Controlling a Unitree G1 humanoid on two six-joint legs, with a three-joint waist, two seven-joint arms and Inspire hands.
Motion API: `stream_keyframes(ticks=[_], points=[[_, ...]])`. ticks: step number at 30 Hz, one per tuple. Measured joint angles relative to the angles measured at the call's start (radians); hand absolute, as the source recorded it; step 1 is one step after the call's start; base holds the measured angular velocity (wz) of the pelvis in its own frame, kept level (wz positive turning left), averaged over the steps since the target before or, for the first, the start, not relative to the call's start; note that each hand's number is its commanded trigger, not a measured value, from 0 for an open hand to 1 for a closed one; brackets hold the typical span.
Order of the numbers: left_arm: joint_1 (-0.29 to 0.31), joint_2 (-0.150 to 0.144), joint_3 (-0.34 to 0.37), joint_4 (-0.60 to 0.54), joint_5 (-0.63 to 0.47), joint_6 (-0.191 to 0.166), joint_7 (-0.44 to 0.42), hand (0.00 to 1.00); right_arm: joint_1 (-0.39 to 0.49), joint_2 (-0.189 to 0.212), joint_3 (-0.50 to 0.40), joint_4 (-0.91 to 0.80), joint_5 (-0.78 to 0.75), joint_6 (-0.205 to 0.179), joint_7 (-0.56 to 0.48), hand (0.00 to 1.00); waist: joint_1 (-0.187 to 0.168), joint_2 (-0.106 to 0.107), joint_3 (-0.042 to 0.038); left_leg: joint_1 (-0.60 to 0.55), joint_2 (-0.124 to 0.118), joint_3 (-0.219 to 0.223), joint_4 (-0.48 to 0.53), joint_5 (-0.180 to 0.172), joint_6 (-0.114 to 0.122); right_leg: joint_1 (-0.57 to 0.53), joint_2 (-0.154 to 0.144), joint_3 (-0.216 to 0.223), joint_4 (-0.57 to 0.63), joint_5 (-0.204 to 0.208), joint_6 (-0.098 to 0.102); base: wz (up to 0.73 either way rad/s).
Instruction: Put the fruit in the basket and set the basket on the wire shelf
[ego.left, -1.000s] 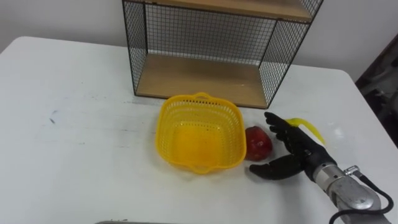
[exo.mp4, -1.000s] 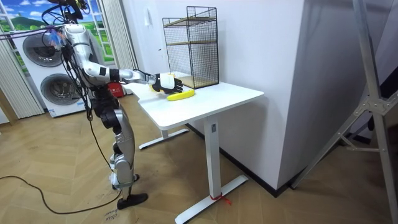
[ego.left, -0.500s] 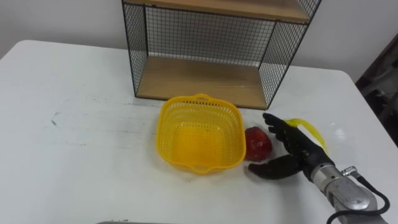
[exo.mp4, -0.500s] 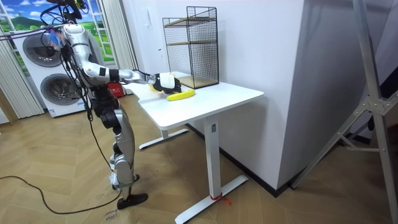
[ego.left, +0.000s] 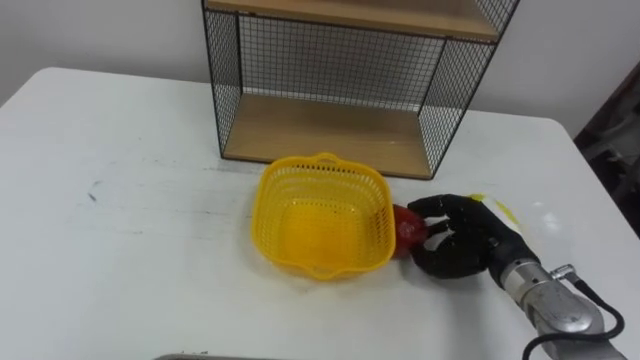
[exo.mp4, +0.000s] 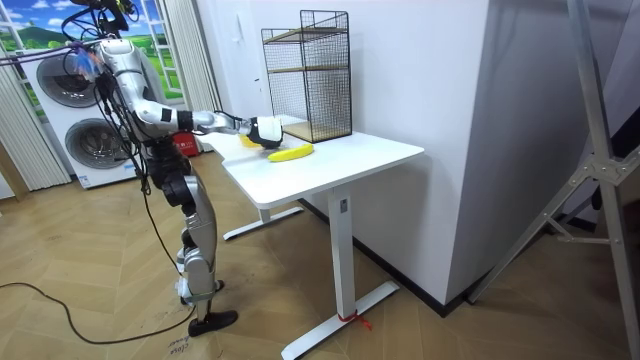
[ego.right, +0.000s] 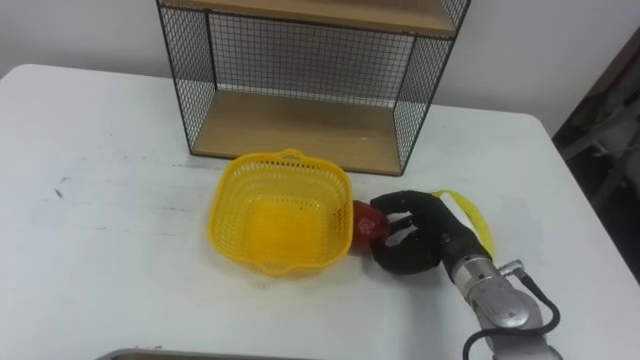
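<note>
On the white table (ego.left: 130, 200), a little left of the frame's centre, stands the yellow basket (ego.left: 320, 215), with nothing inside. Above it, at the upper centre, is the wire shelf (ego.left: 320, 125). Just at the right of the basket, touching its wall, lies the red fruit (ego.left: 408, 226). The right hand (ego.left: 465, 238) comes in from the lower right, its fingers curled round this fruit. Behind the hand lies a banana (ego.right: 474, 214).

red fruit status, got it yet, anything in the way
On it: right hand curled round the red fruit, on the table right of the basket. Basket empty, before the wire shelf. Loose banana behind the hand, not in the way.
</note>
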Motion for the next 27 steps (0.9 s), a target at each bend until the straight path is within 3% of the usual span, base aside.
stream_keyframes(ticks=[7,18,27], points=[[0.005,0.001,0.004,-0.002,0.021,0.009,-0.007,0.0,0.0,0.003,0.028,-0.057,-0.093,0.026,0.046,1.0,0.01,-0.019,-0.0103,-0.001,-0.002,0.0,0.002,0.0,0.0,0.001,-0.002,-0.001,-0.001,0.0,0.0,0.0],[-0.001,0.001,0.001,-0.017,0.027,0.02,-0.025,0.0,0.009,0.003,0.034,-0.071,-0.086,0.03,0.064,1.0,0.02,-0.027,-0.0074,-0.004,-0.002,-0.001,0.003,0.0,0.0,0.006,0.0,0.0,-0.015,0.001,0.001,0.0],[-0.001,0.001,0.001,-0.017,0.02,0.02,-0.019,0.0,0.013,0.02,0.028,-0.071,-0.082,0.027,0.053,1.0,-0.01,-0.02,-0.0062,-0.012,-0.003,-0.013,0.007,-0.001,0.0,0.005,0.001,-0.002,-0.015,0.002,0.001,0.03]])
